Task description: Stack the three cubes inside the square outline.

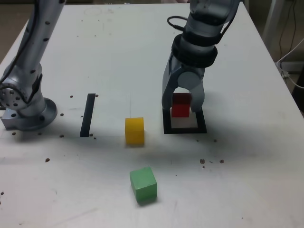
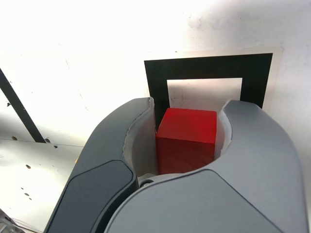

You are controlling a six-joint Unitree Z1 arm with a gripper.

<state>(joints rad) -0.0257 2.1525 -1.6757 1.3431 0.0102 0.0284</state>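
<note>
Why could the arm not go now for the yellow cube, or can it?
Probably not at once. The pincer is shut on the red cube, held over the square outline. The yellow cube stands apart in the open with nothing above it, so the way looks free after release.

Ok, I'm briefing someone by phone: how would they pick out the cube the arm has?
Start at the white table and find the square outline. Over it hangs the gripper, jaws shut on the red cube; the yellow cube and green cube sit loose.

One cube [image 1: 181,105] sits between the fingers [image 1: 166,97] over the square outline [image 1: 185,128].
</note>
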